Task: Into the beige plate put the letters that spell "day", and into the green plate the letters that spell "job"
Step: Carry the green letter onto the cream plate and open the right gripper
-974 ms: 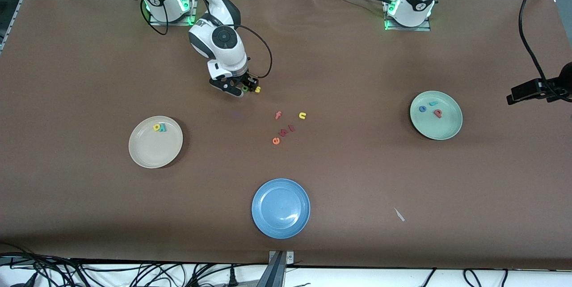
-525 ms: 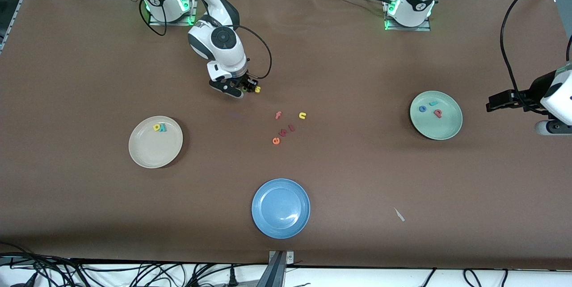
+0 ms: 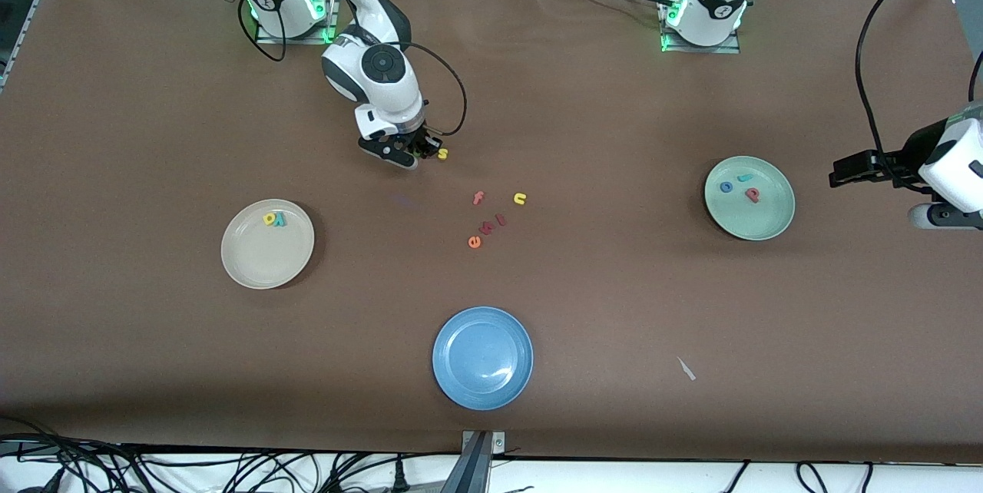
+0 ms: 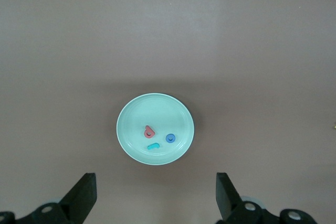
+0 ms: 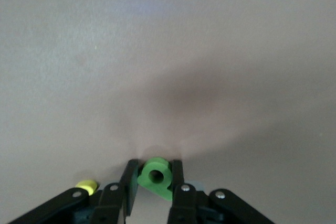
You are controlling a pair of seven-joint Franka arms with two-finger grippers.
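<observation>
My right gripper (image 3: 420, 150) is down at the table, farther from the front camera than the loose letters. It is shut on the dark green "d" (image 5: 155, 177), which stands pinched between both fingers. The beige plate (image 3: 265, 259) holds the yellow "a" (image 3: 269, 218) and the teal "y" (image 3: 281, 220). The green plate (image 3: 760, 224) holds the blue "o" (image 3: 726, 186), teal "j" (image 3: 744, 178) and pinkish-red "b" (image 3: 752, 194). My left gripper (image 3: 839, 172) hangs open and empty beside the green plate, toward the left arm's end of the table. The left wrist view shows the green plate (image 4: 134, 121) with its three letters.
A yellow "s" (image 3: 442, 154) lies right beside the right gripper. Mid-table lie a pink "f" (image 3: 478, 197), a yellow "n" (image 3: 520, 199), an orange "e" (image 3: 474, 242) and two reddish letters (image 3: 492, 224). A blue plate (image 3: 482, 385) sits nearest the camera, with a white scrap (image 3: 686, 368) beside it.
The right gripper's fingers have closed onto the green "d". The left arm has swung in from the table's end, bringing its wrist into the front view.
</observation>
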